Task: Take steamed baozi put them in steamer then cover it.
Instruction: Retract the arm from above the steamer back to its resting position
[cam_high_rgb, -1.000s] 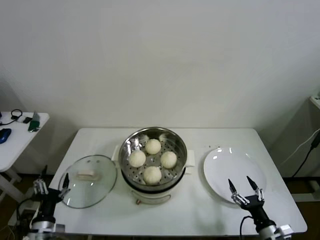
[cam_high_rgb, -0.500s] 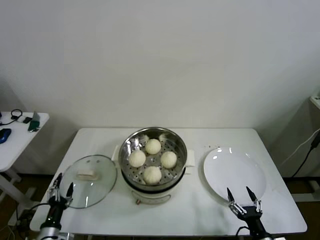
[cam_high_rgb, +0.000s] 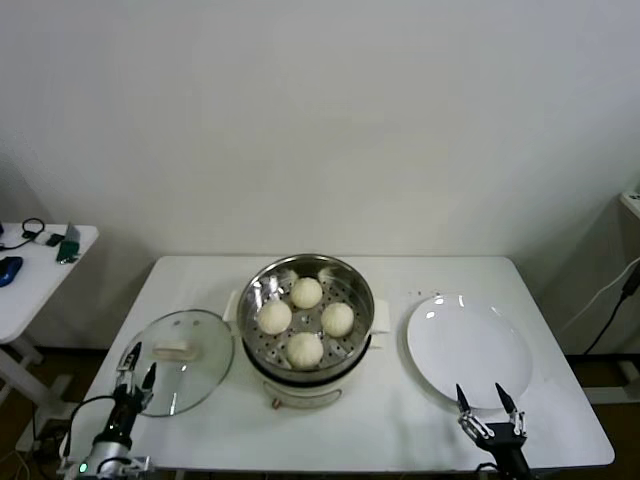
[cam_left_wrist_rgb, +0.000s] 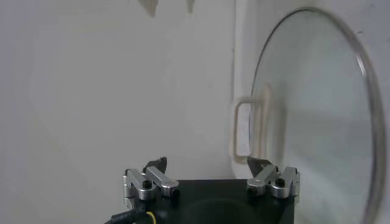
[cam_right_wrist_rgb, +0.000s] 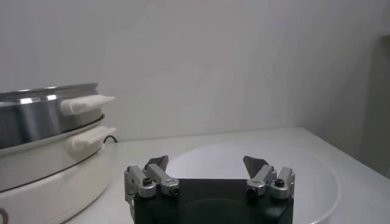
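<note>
Several cream-white steamed baozi (cam_high_rgb: 306, 292) sit inside the shiny steel steamer (cam_high_rgb: 357, 282) on its cream pot base at the table's middle. The cover (cam_high_rgb: 195, 375), a clear glass lid with a cream bar handle (cam_high_rgb: 172, 350), lies flat on the table left of the steamer. My left gripper (cam_high_rgb: 138, 366) is open and empty at the cover's front-left rim. In the left wrist view the cover (cam_left_wrist_rgb: 317, 122) and its handle (cam_left_wrist_rgb: 253, 131) lie just beyond the left gripper (cam_left_wrist_rgb: 207, 163). My right gripper (cam_high_rgb: 479, 392) hangs open and empty at the table's front right; the right wrist view shows the steamer (cam_right_wrist_rgb: 49, 115) beyond the right gripper (cam_right_wrist_rgb: 207, 161).
A flat white plate (cam_high_rgb: 468, 345) lies right of the steamer, bare, right in front of the right gripper. A small side table (cam_high_rgb: 30, 270) with a few items stands off to the left. A white wall backs the table.
My left gripper has come down at the cover's rim. My right gripper has dropped back toward the front table edge. Both stay open.
</note>
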